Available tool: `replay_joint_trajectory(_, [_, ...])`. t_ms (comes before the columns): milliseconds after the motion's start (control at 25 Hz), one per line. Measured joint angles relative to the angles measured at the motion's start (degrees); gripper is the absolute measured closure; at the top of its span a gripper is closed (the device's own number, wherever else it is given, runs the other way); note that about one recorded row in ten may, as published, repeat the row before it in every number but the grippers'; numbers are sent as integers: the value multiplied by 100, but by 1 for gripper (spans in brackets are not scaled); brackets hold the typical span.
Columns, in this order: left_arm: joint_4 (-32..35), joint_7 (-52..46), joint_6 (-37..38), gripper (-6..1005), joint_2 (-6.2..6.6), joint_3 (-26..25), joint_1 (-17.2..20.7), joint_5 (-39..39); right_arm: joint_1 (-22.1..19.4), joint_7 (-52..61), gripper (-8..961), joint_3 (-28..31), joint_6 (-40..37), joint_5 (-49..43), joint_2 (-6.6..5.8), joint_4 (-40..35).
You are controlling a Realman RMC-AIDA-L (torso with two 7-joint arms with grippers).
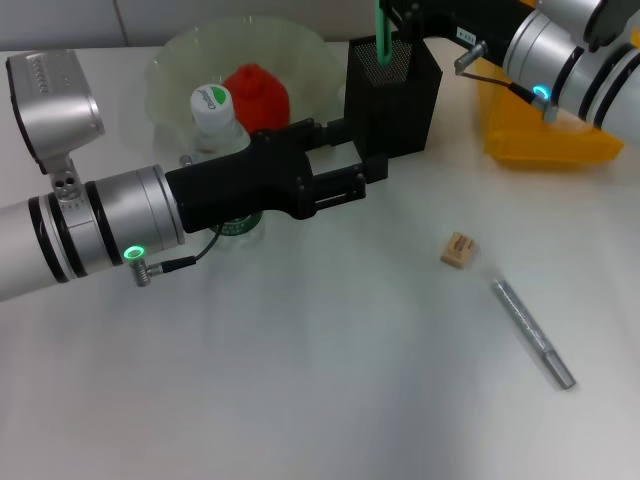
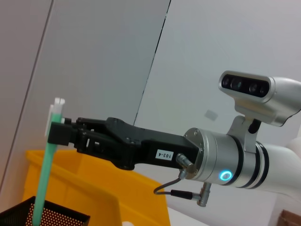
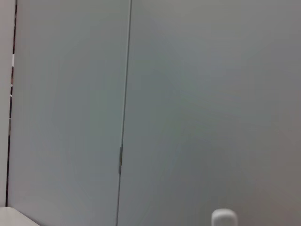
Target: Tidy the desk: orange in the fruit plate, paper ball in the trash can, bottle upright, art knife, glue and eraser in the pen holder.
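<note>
A white tabletop (image 1: 300,400) spreads under my claws, and a pale grey panelled wall (image 2: 108,56) stands beyond them.

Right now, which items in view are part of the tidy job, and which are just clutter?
Job: plate; red item in it; bottle; pen holder; green stick in the right gripper; yellow bin; eraser; silver stick.
Lying about: nothing else seen, only the table.

Left gripper (image 1: 375,170) gapes, raised; right gripper (image 2: 55,129) clamps, raised.
</note>
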Motion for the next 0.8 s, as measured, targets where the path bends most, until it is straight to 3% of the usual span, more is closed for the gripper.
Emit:
replay_joint_trajectory(200, [0, 0, 16, 287, -6, 9, 23, -18, -24, -7, 759, 8, 96, 4, -1, 84])
replay_joint_trajectory(400, [-6, 0, 22, 287, 1, 9, 33, -22, -243, 441, 622, -63, 4, -22, -10, -235])
replay_joint_trajectory(600, [2, 0, 25, 287, 0, 9, 62, -40, -1137, 2619, 504, -959, 121, -659, -74, -1914])
replay_joint_trajectory(720, [-15, 0, 25, 287, 0, 7, 63, -43, -1778, 4034, 460, -1133, 211, -1795, -67, -3191])
replay_joint_trajectory(760, [-15, 0, 25, 287, 0, 4, 63, -43, -2097, 4914, 451, -1131, 139, -2585, -43, -3886])
replay_joint_trajectory(800, [-15, 0, 25, 287, 0, -3, 64, -44, -2097, 4914, 441, -1131, 139, -2585, -43, -3886])
